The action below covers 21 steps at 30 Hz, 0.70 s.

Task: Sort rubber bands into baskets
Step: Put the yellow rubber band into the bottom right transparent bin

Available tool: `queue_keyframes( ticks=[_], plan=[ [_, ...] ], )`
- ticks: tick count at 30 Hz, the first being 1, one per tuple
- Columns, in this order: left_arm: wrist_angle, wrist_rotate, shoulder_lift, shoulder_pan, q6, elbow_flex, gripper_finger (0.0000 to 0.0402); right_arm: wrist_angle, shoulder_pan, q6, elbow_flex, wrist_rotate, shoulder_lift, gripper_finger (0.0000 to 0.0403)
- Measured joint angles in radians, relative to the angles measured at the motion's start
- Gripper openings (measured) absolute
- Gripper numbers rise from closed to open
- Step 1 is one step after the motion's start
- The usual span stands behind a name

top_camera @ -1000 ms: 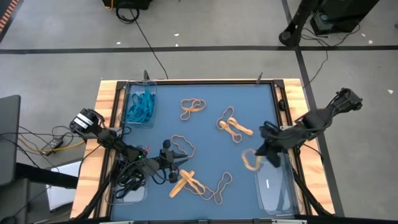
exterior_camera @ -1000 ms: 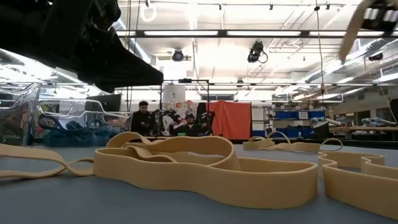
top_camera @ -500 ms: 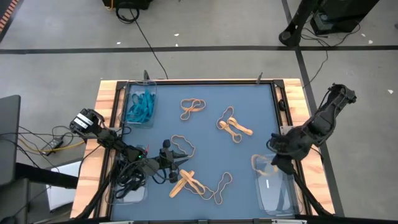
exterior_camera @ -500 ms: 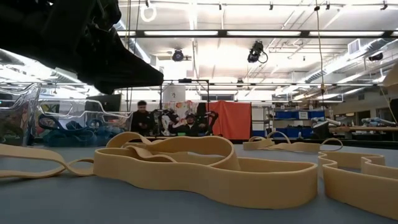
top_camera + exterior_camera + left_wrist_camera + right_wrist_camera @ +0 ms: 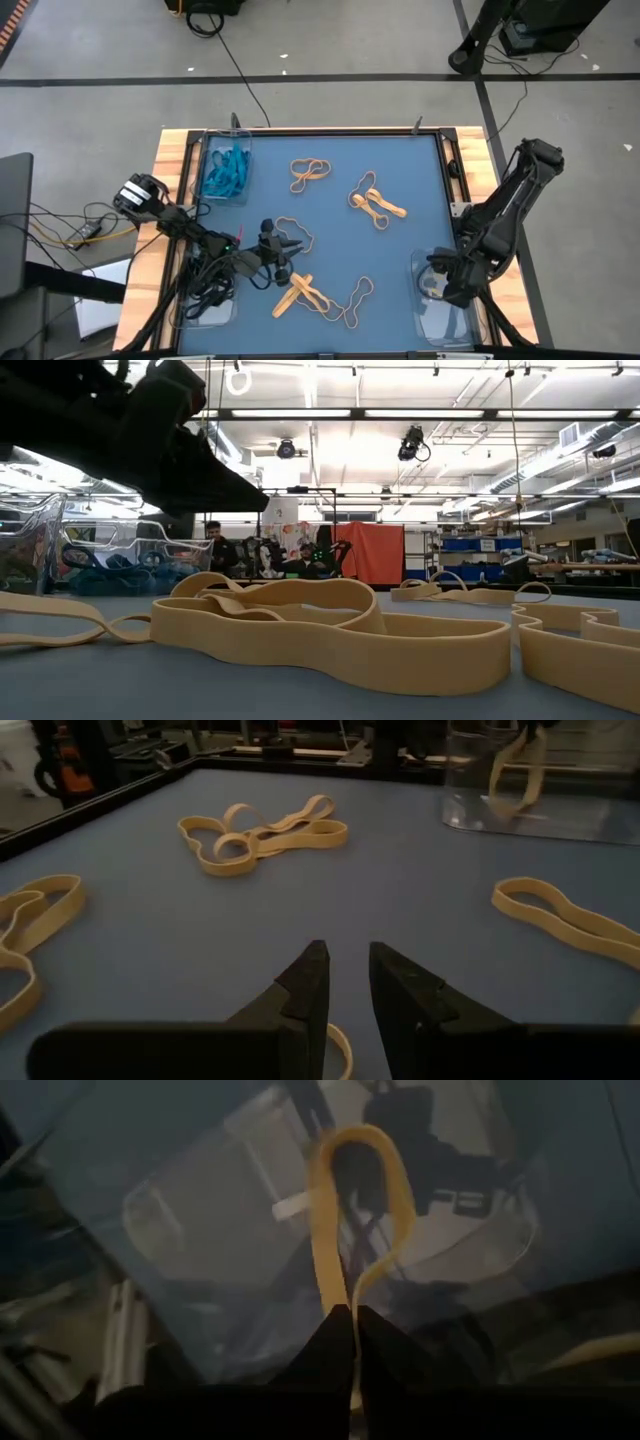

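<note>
My right gripper (image 5: 436,284) points down over the clear basket (image 5: 447,318) at the table's near right, shut on a tan rubber band (image 5: 352,1210). My left gripper (image 5: 287,262) hovers low over the blue mat at the near left, slightly open (image 5: 346,982), with nothing between its fingers. Loose tan rubber bands lie flat on the mat (image 5: 310,172) (image 5: 376,201) (image 5: 308,293). A far-left basket (image 5: 226,170) holds teal rubber bands. Another clear basket (image 5: 203,303) sits under my left arm. My right gripper pinches the tan band between its two fingertips at one end of the loop (image 5: 352,1302), coming from above and pointing down. The loop hangs slack below the fingers, twisted once, its free end (image 5: 360,1142) down inside the clear basket.
A thin tan band (image 5: 296,236) and another (image 5: 357,296) lie close to my left gripper. The wooden frame (image 5: 170,170) borders the mat. Black cables (image 5: 205,285) bunch under my left arm. People show in the room beyond the table (image 5: 215,545).
My right gripper has swung toward the table's near right corner and come down, tipping from slanted to pointing down. It has stayed shut and carried the tan band from above the mat to over the near-right basket.
</note>
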State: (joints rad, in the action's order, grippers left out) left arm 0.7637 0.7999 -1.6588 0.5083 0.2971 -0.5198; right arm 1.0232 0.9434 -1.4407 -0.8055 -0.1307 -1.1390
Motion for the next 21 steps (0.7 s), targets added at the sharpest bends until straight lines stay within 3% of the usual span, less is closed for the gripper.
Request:
queue_keyframes(
  ticks=[13,21],
  plan=[
    [0.001,0.0,0.0,-0.005,0.077,0.0,0.0078,-0.006,0.0,-0.038,0.0,0.167,-0.064,0.0057],
    [-0.011,-0.001,0.008,-0.011,0.075,0.0,0.0078,0.015,-0.004,-0.111,0.0,0.121,-0.064,0.0118]
  ],
)
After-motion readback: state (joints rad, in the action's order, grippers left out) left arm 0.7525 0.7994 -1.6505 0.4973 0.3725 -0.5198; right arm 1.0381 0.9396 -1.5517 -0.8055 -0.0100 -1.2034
